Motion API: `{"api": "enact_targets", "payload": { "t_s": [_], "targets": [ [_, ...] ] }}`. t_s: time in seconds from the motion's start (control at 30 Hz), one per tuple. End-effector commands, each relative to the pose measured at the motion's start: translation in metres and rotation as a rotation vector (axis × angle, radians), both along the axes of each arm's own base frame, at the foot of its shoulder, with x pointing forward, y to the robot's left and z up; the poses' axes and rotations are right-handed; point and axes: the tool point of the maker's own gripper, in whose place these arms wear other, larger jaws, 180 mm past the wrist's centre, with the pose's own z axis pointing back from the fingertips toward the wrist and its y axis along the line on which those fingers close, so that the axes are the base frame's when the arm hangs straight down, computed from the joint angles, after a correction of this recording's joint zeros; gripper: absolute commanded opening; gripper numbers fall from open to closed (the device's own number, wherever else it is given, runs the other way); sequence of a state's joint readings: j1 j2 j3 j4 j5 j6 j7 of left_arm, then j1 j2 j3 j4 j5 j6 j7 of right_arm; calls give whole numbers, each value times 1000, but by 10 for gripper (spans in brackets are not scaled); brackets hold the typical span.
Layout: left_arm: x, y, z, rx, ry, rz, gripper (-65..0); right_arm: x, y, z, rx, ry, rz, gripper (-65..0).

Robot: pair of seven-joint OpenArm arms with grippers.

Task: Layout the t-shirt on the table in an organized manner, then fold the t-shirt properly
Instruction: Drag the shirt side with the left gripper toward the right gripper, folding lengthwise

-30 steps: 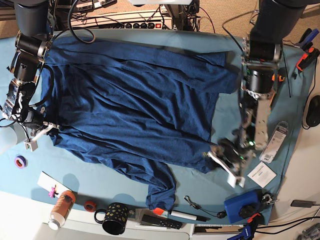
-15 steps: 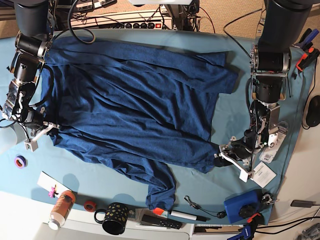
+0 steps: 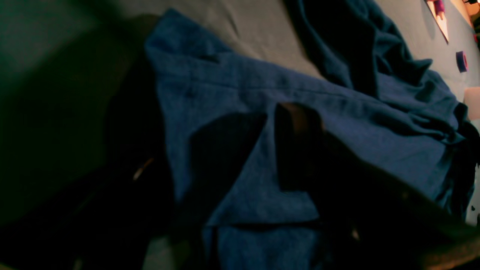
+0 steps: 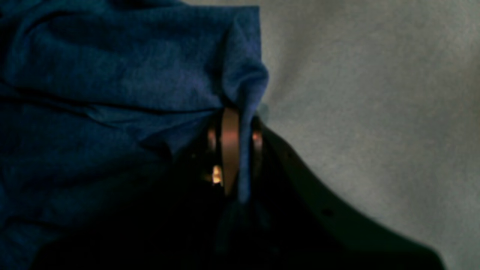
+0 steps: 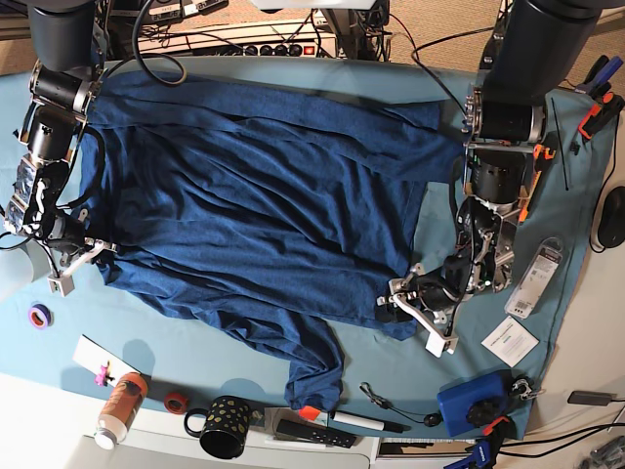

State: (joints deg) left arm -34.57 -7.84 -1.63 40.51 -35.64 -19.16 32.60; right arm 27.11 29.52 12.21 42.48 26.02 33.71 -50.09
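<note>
1 navy t-shirt [image 5: 264,186] spread, wrinkled; right gripper [image 4: 234,150] pinching its edge; left gripper [image 5: 415,311] spread.

We looked down from above in the base view, taking in the whole table [image 5: 391,357] and both arms. Our left wrist view sat low and close, facing across the t-shirt [image 3: 337,123] toward the table's far side. Our right wrist view pressed very near a pinched shirt edge. All three views shared the t-shirt [image 5: 264,195] and teal cloth.
</note>
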Motion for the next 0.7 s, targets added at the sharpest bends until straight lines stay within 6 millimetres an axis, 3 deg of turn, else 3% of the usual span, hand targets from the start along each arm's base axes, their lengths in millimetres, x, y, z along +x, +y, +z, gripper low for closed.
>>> {"api": "enact_targets", "payload": {
  "t_s": [0.0,0.07,0.23,0.53,0.67],
  "targets": [
    [15,0,22,1,-51,-4,-339,-5,-5,-1,-29,45,13,-650],
    [20,3,28,-1,-74,6,-401,-5,-5,0,-29,42,12,-650],
    [26,4,34,-10,-110,26,-650,-4,-5,0,-28,34,11,-650],
    [20,-19,64,-94,-237,-129,-650,7,-4,11,10,-43,-10,-650],
    [16,-20,74,-133,-274,-174,-650,12,-4,31,65,-121,4,-650]
  ]
}}
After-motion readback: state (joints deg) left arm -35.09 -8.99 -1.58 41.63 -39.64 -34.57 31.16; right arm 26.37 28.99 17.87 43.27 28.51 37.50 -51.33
